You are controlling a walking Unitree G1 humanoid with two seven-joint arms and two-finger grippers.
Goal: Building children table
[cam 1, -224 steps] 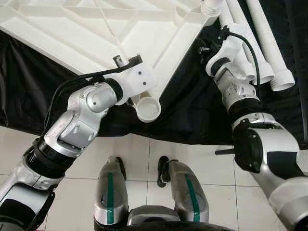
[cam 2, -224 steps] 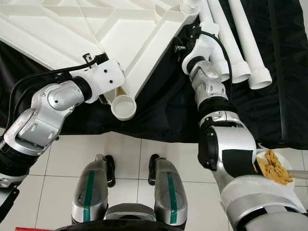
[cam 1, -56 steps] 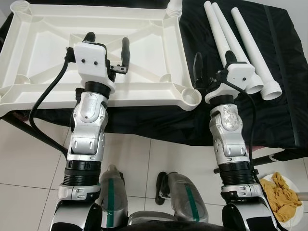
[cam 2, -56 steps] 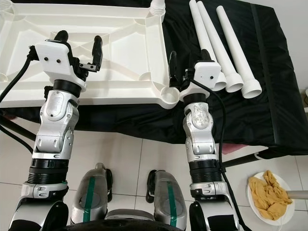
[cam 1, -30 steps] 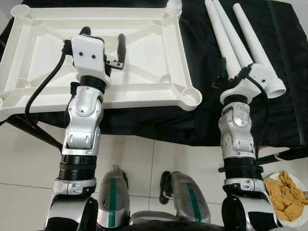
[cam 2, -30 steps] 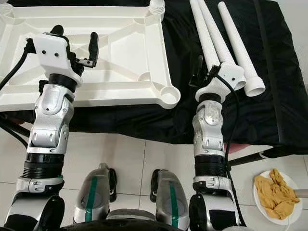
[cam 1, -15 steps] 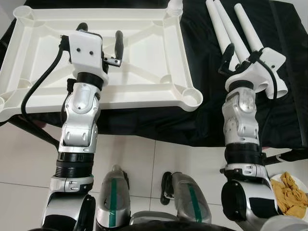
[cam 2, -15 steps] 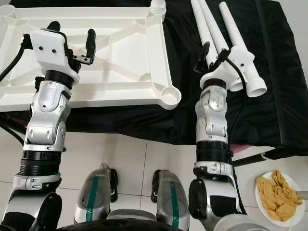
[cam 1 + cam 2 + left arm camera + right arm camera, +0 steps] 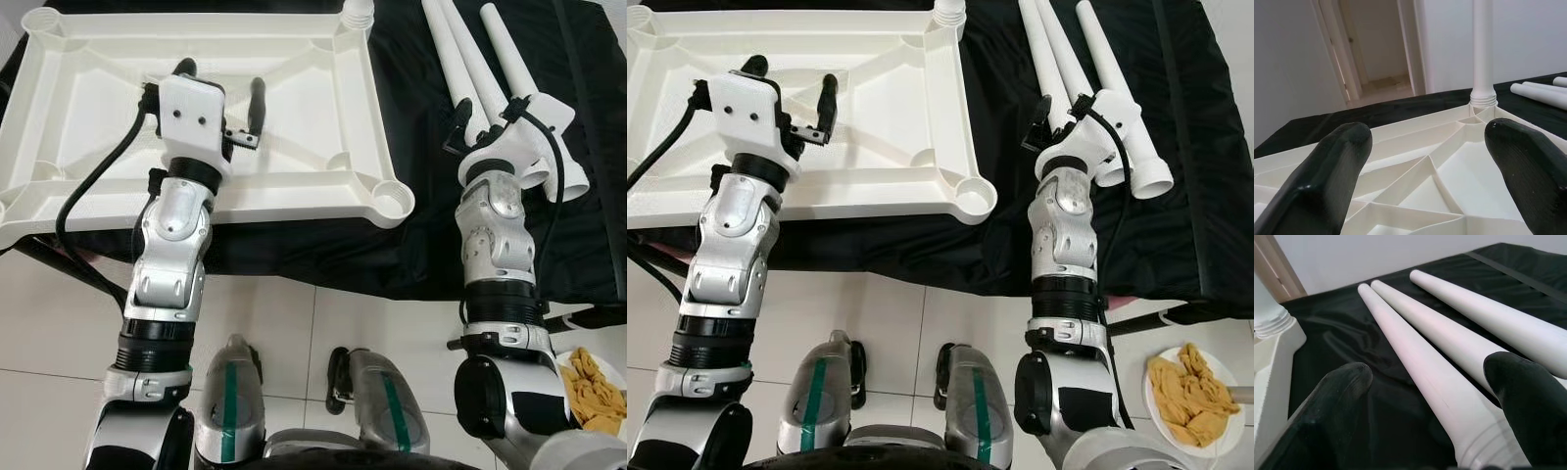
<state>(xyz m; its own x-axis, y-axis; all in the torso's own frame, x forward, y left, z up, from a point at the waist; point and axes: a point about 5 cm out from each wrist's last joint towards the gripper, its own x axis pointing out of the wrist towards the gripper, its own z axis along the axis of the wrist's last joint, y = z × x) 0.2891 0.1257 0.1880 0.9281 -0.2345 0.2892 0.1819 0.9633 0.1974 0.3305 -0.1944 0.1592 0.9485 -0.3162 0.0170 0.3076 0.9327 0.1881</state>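
Observation:
A white plastic tabletop [image 9: 294, 176] lies underside up on a black cloth. One white leg [image 9: 1483, 49] stands in its far right corner socket. The near right socket [image 9: 395, 201] is empty. Three loose white legs [image 9: 509, 59] lie side by side on the cloth to the right. My left gripper [image 9: 220, 86] hovers open over the tabletop's ribbed middle, holding nothing. My right gripper [image 9: 1427, 374] is open low over the wide end of the leftmost loose leg [image 9: 1415, 357], with one finger on each side of it.
The cloth-covered table's front edge [image 9: 323, 274] runs just ahead of my feet on white floor tiles. A plate of orange-yellow pieces [image 9: 1187, 392] sits on the floor at the right. A doorway [image 9: 1376, 44] opens beyond the table.
My right gripper has turned and risen to hover over the leftmost loose leg's wide end. My left gripper has moved forward and left over the tabletop, still open.

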